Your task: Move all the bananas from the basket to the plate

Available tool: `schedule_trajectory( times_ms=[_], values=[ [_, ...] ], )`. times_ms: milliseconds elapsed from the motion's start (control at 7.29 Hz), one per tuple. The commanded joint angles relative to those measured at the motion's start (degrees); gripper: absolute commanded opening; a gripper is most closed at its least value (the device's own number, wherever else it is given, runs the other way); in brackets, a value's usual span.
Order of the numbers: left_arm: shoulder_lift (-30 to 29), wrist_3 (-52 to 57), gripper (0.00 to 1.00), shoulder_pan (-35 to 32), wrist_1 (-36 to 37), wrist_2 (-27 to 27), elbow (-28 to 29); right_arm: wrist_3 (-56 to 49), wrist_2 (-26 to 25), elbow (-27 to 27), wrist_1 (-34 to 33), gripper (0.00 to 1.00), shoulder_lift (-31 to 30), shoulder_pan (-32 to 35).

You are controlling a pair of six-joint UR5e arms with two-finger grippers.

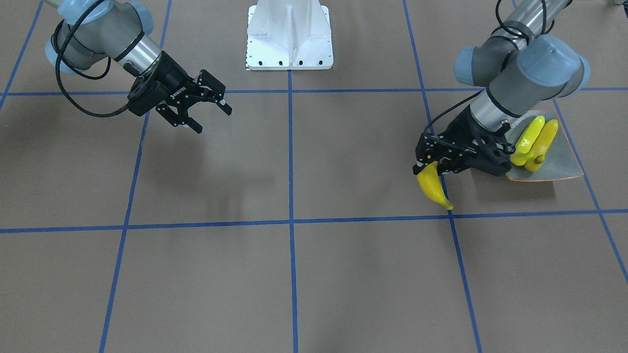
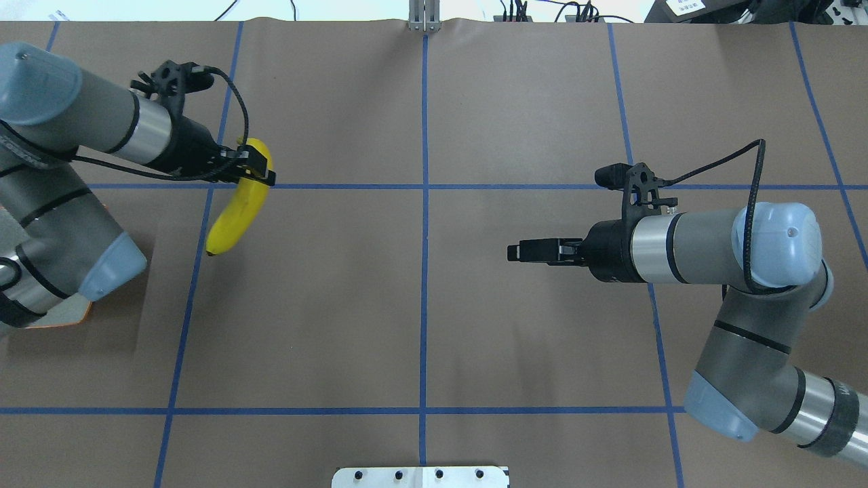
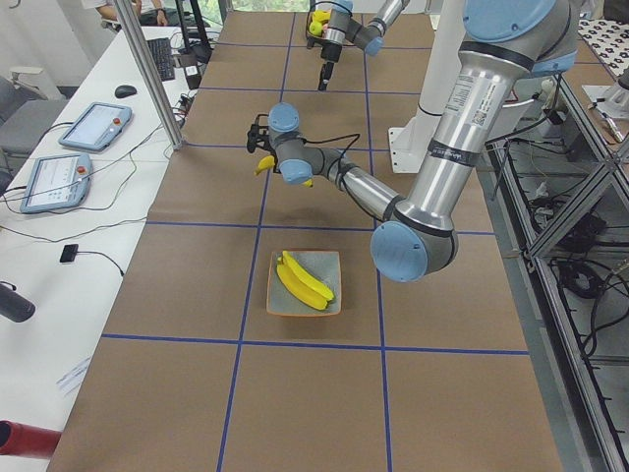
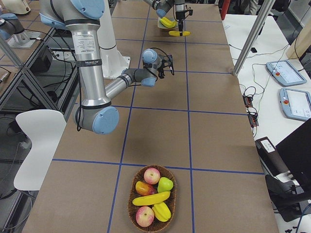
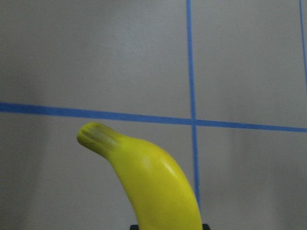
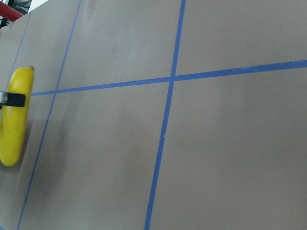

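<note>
Brown desk (image 2: 420,305), blue tape grid. Four bananas counted. One banana (image 1: 433,187) clamped near one end by left end effector (image 1: 431,166), held roughly level above desk just beside plate (image 1: 559,165), not over it. Two bananas (image 1: 527,139) lie side by side, touching, on that one plate. Fourth banana (image 4: 150,198) lies across one basket (image 4: 130,201) at desk's end on robot's right, among five other fruits (image 4: 152,175). Right end effector (image 1: 212,119) empty, fingers spread, above bare desk, well apart from the rest.
</note>
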Motion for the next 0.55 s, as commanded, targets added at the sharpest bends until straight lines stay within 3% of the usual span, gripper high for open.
schedule_trajectory(
  times_ms=[0, 137, 274, 412],
  values=[
    [2.2, 19.2, 0.0, -7.7, 11.8, 0.4, -1.0, 0.0, -2.7, -2.7, 2.8, 1.0, -1.1, 0.0],
    [4.9, 24.9, 0.0, -10.4, 14.7, 3.4, -2.8, 0.3, -3.4, -3.0, 2.8, 1.0, -1.2, 0.0],
    [7.3, 31.2, 0.0, -11.5, 17.7, 10.2, -3.9, 0.4, -3.7, -3.2, 2.8, 1.0, -1.4, 0.0],
    [10.9, 37.0, 0.0, -11.2, 20.7, 20.3, -5.5, 0.9, -4.2, -4.8, 3.1, 1.0, -1.2, -0.1]
  ],
)
